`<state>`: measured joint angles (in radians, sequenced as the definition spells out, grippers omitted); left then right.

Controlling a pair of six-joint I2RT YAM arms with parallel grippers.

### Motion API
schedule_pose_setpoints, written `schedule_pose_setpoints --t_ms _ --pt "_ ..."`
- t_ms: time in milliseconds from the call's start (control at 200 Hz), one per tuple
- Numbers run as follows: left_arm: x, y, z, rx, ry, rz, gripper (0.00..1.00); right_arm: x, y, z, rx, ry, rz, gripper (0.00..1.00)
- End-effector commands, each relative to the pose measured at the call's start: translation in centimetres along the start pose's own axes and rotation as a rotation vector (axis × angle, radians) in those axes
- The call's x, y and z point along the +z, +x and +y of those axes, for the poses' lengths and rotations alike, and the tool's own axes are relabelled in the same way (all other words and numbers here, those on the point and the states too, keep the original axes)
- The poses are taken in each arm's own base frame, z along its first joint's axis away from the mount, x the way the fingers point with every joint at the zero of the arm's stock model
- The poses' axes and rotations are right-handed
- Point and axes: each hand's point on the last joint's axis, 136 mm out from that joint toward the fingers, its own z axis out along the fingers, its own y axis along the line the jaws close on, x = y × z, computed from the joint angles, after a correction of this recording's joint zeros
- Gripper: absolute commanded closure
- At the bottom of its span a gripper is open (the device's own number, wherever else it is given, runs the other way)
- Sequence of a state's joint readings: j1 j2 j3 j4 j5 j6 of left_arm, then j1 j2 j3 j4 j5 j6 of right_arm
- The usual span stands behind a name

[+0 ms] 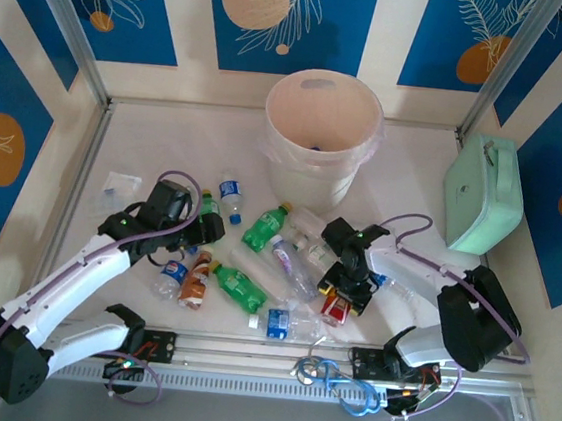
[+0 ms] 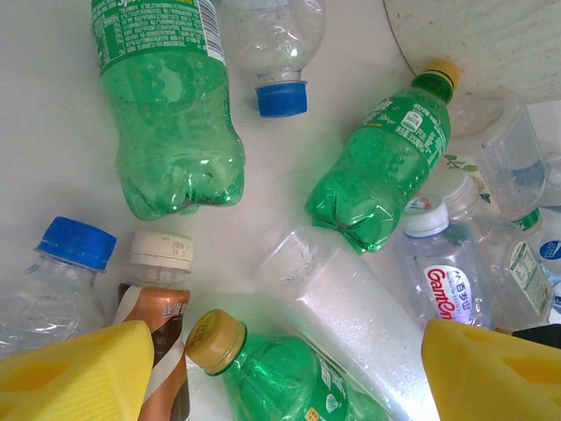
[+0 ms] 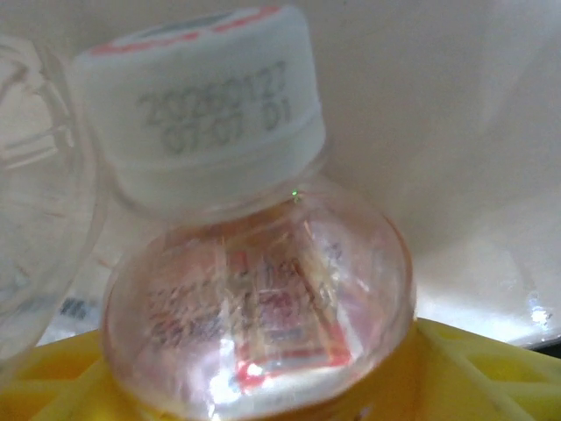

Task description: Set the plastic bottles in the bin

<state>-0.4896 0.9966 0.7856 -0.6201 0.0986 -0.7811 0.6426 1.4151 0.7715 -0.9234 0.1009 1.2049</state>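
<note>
My left gripper (image 1: 207, 229) hangs over the table (image 1: 168, 138) with its jaws spread wide and nothing clamped between them. In the left wrist view my yellow fingers (image 2: 74, 377) stand at 7 and 5 o'clock.

The plastic bottles (image 1: 290, 267) lie on their sides in a loose heap at 6 o'clock of the bin (image 1: 304, 178). The bin stands upright at the table's 12 o'clock, mouth open. One green bottle (image 1: 264, 227) runs from 7 to 1 o'clock, its yellow cap toward the bin. A second green bottle (image 1: 240, 286) runs from 4 to 10 o'clock, cap at 10. Just beside it at 9 o'clock, a brown-labelled bottle (image 1: 193, 282) lies nearly 6 to 12, white cap at 12.

My right gripper (image 1: 342, 295) sits over a red-labelled bottle (image 3: 263, 307) at the heap's 4 o'clock edge. In the right wrist view its long axis runs 6 to 12, with the white cap at 12, leaning slightly toward 11. Its shoulder is bedded against my yellow fingers (image 3: 491, 368). Whether these jaws have it clamped, I cannot tell.
</note>
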Motion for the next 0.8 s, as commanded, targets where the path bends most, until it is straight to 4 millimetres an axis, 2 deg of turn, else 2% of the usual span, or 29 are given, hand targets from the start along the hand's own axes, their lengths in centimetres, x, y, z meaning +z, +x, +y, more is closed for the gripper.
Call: schedule_pose_setpoints --t_ms 0,130,260,365,485,610,700,795 --pt "0.3 0.4 -0.2 -0.002 0.012 0.018 0.2 0.5 0.1 0.5 -0.013 -0.01 0.033 0.33" --pt "0.2 0.3 -0.2 0.001 0.008 0.014 0.2 0.4 0.0 0.6 -0.02 -0.002 0.027 0.4" --pt "0.2 0.2 -0.3 0.0 0.013 0.011 0.2 -0.7 -0.1 0.5 -0.032 -0.014 -0.025 0.45" --pt "-0.1 -0.3 -0.7 0.01 0.015 0.003 0.2 -2.5 -0.1 0.5 -0.066 -0.036 -0.116 0.48" --pt "-0.6 -1.3 -1.6 0.037 0.021 -0.008 0.21 -5.6 -0.2 0.8 -0.13 -0.095 -0.249 0.49" --pt "-1.8 -2.6 -4.6 0.094 0.118 -0.014 0.22 -9.5 0.0 2.1 -0.242 -0.222 -0.375 0.5" --pt "-3.3 -3.6 -8.1 0.135 0.263 -0.033 0.22 -13.1 0.9 4.2 -0.399 -0.357 -0.481 0.5" --pt "-5.0 -4.2 -12.2 0.17 0.449 -0.028 0.21 -16.5 3.2 7.1 -0.601 -0.526 -0.515 0.5"
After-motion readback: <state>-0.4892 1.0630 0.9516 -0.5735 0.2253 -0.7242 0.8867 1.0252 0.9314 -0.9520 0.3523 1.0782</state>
